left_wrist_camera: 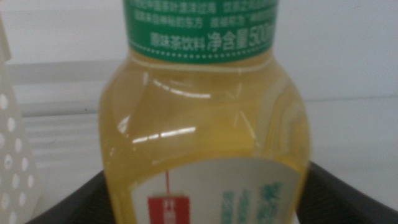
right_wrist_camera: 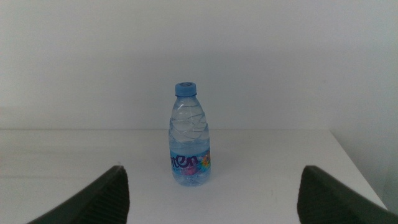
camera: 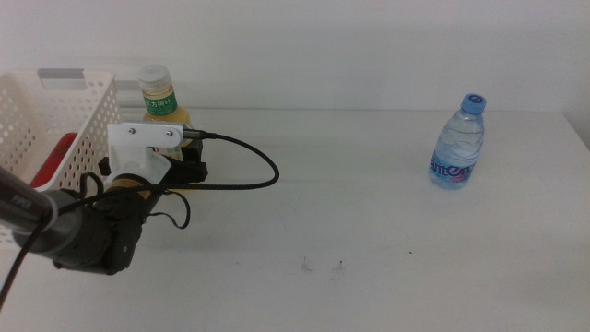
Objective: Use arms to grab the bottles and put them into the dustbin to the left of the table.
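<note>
At the far left of the middle view stands the white perforated dustbin (camera: pixel 55 120), cut off by the picture's edge, with something red (camera: pixel 53 159) lying inside it, seemingly the slim can, though too little shows to be sure. Just beside the dustbin, the left gripper (camera: pixel 175 166) reaches around the yellow-drink bottle (camera: pixel 159 97), which stands upright on the white table (camera: pixel 369 231). The left wrist view shows this bottle filling the frame, its labelled body set between the two dark jaws, one on each side; whether they press it or stand just clear cannot be told. Far to the right, well apart, the small water bottle (camera: pixel 458 143) with a blue cap stands upright and untouched. The right gripper (right_wrist_camera: pixel 211 196) is out of the middle view; its own camera shows its jaws spread wide, facing that water bottle (right_wrist_camera: pixel 189 137) from a distance.

By this reckoning one item is in the dustbin, one is being grasped, one remains. The yellow bottle's lower body is hidden behind the arm.
</note>
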You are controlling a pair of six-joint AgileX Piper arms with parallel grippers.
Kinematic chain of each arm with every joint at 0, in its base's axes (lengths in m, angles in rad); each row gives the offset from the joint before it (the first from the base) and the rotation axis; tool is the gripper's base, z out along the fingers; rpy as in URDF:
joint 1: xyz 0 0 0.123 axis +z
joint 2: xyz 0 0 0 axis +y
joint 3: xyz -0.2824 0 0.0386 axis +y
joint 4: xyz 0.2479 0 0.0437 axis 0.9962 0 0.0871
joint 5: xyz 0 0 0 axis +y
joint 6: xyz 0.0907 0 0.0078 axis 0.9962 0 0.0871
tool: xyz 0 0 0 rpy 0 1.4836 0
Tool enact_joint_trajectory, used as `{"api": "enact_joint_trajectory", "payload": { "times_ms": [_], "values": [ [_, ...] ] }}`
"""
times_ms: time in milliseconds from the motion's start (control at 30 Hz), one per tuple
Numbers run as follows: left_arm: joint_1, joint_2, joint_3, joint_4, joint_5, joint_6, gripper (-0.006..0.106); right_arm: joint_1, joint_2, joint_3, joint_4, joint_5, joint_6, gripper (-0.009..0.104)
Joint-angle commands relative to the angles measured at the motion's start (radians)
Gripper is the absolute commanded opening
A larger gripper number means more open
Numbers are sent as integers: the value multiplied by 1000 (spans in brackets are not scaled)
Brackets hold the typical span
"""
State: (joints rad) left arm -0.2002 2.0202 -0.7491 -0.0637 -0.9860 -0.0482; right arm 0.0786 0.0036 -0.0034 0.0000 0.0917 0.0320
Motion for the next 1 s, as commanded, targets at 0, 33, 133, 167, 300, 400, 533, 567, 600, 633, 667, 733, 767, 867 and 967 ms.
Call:
{"api": "enact_joint_trajectory", "payload": {
  "times_ms": [0,33,133,167,300,400,533,567,600,633,667,733,767,867,967],
  "values": [
    [7,24,-30,-3,-5,-12,94,0,-4,3,-6,-8,-4,93],
    [11,36,-41,-3,-5,-12,94,0,-4,3,-6,-8,-4,93],
    [15,63,-73,-4,-5,-14,94,0,-4,3,-6,-8,-4,93],
    [17,70,-83,-4,-5,-14,94,0,-4,3,-6,-8,-4,93],
    [21,97,-115,4,-2,-8,94,0,-4,3,-6,-8,-4,93],
    [21,114,-134,4,-2,-5,94,0,-4,3,-6,-8,-4,93],
    [21,127,-145,4,-8,-5,94,0,-4,3,-6,-8,-4,93],
    [21,127,-146,4,-13,-5,94,0,-4,3,-6,-8,-4,93],
    [21,127,-146,4,-13,-5,93,0,-4,3,-6,-8,-4,93],
    [21,127,-146,4,-13,-5,93,0,-4,3,-6,-8,-4,93],
    [21,127,-146,6,-13,-5,87,0,-4,3,-6,-8,-4,93],
    [21,127,-146,12,-6,-5,80,0,-4,3,-6,-8,-4,93],
    [21,127,-146,14,-6,-5,76,0,-4,3,-6,-8,-4,93],
    [21,127,-146,18,-6,-5,58,0,-4,3,-6,-8,-4,93],
    [21,127,-146,-6,-18,-5,19,0,-4,3,-6,-8,-4,93]
  ]
}}
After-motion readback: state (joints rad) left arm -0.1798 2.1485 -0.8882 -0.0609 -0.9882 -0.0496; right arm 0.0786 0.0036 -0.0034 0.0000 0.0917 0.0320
